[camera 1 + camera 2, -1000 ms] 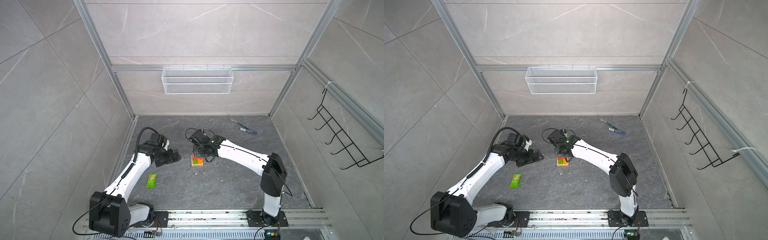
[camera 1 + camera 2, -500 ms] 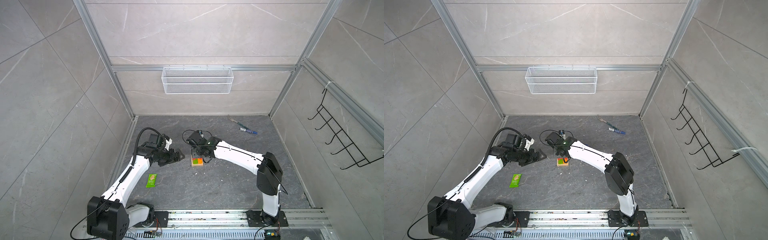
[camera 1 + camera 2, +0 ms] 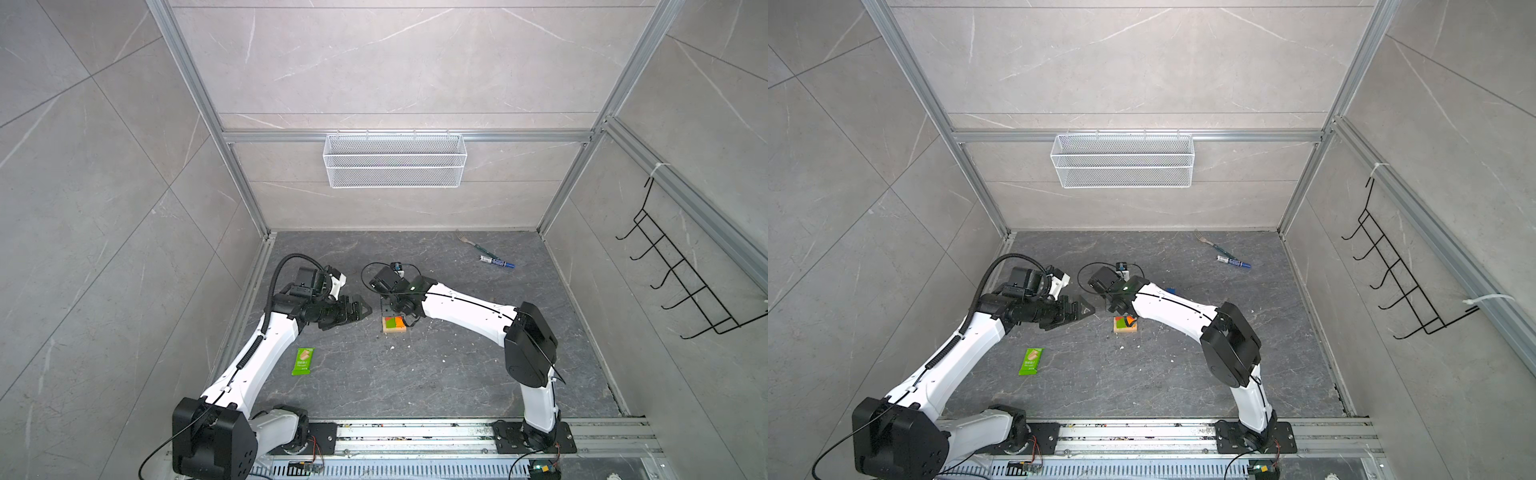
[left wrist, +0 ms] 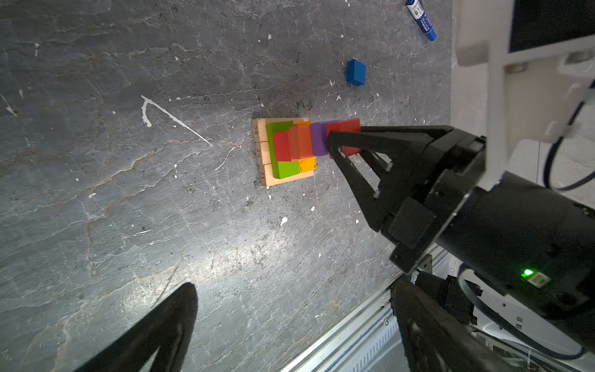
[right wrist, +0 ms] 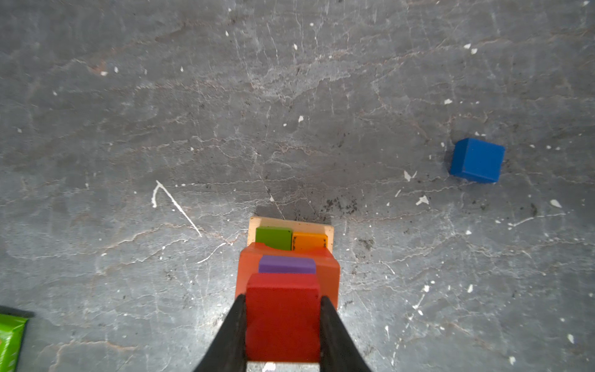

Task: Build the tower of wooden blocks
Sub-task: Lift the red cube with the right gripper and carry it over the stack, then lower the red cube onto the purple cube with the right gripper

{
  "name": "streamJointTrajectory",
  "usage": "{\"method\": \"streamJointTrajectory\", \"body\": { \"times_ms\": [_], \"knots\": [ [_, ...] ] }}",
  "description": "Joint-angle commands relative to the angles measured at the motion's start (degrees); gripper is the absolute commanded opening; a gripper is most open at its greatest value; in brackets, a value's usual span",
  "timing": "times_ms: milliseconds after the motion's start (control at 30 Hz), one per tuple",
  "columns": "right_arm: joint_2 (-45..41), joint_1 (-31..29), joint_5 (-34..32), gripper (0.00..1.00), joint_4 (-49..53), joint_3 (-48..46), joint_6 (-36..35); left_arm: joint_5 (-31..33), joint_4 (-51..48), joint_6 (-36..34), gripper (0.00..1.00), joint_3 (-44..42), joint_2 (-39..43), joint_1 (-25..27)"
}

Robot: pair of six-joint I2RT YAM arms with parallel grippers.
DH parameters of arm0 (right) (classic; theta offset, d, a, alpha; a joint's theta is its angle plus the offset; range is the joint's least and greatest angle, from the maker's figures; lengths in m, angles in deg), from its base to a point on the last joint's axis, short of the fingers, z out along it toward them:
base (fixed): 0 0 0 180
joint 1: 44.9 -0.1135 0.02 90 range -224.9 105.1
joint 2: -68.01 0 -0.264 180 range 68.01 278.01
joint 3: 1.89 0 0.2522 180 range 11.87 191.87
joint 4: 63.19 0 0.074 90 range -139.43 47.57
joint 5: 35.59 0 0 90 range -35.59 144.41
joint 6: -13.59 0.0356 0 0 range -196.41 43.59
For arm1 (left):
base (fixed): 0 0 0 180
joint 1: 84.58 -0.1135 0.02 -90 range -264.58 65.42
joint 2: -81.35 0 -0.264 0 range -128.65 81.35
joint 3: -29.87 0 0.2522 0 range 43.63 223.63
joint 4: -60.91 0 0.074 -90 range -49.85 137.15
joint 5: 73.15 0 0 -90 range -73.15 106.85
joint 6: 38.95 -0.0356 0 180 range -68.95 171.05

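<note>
The tower (image 3: 394,325) (image 3: 1125,324) stands mid-floor: tan base bars (image 4: 264,154), a green bar (image 5: 274,237) and an orange bar (image 5: 309,241), a red-orange layer (image 4: 294,145), then a purple cube (image 5: 287,264) (image 4: 318,138). My right gripper (image 5: 283,322) (image 4: 335,145) is shut on a red cube (image 5: 283,315) (image 4: 346,127) directly over the purple cube. Whether the two touch I cannot tell. My left gripper (image 3: 363,309) (image 3: 1088,308) (image 4: 294,286) hovers open and empty just left of the tower. A blue cube (image 5: 476,160) (image 4: 355,72) lies alone on the floor beyond the tower.
A green snack wrapper (image 3: 302,360) (image 3: 1030,360) lies front-left of the tower. A blue marker (image 3: 496,262) and a fork (image 3: 467,241) lie at the back right. On the back wall hangs a wire basket (image 3: 395,160); a black hook rack (image 3: 681,282) is on the right wall.
My left gripper has moved right, closer to the tower, still open. The right arm has shifted its elbow leftward while keeping the red cube over the tower.
</note>
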Motion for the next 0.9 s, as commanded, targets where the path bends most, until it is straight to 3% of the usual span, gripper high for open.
{"method": "streamJointTrajectory", "body": {
  "times_ms": [0, 400, 867],
  "knots": [
    [0.9, -0.4, -1.3, 0.02, 0.0, 0.5, 0.2, -1.7, 0.8, -0.7, 0.98, -0.3, 1.2, -0.3],
    [1.6, -0.3, -1.7, 0.03, 0.0, 0.9, -0.1, -1.6, 0.7, -0.8, 0.98, -0.2, 1.0, -0.3],
    [2.1, -0.4, -1.1, 0.16, 0.5, 1.5, -0.3, -1.5, 0.5, -0.8, 0.98, -0.1, 0.7, -0.3]
  ]
}}
